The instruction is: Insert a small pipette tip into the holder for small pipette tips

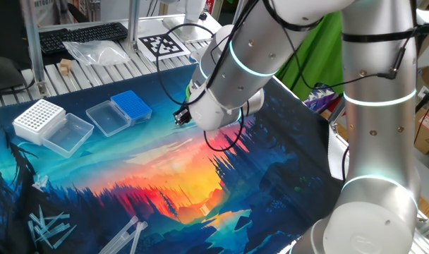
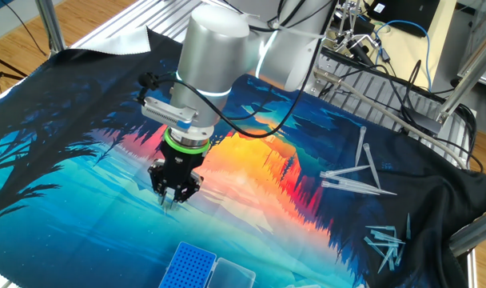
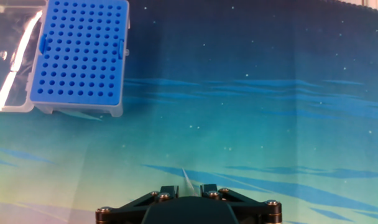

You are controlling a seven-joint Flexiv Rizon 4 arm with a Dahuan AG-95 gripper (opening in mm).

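Nearest to me, my gripper [image 3: 184, 190] is pinched on a small pipette tip [image 3: 186, 180], the jaws narrowed to a slit with the clear sliver caught between them; I hold it by its wide end so the fine end is free to enter a hole. Its long axis runs along my fingers [image 2: 169, 190], so it points down and slightly ahead, toward the mat [image 3: 270, 112], tilted off upright because my wrist is tilted too. From the other fixed view the tip [image 2: 166, 203] shows only as a faint glint under the jaws, and I cannot tell whether it hangs quite straight. It is still above the mat, touching nothing. Farther on, ahead and to one side, sits the holder for small pipette tips [image 3: 81, 55], its blue grid of holes facing up, its clear lid [image 3: 12, 59] folded flat beside it so the top is open. I judge I must straighten before lowering.
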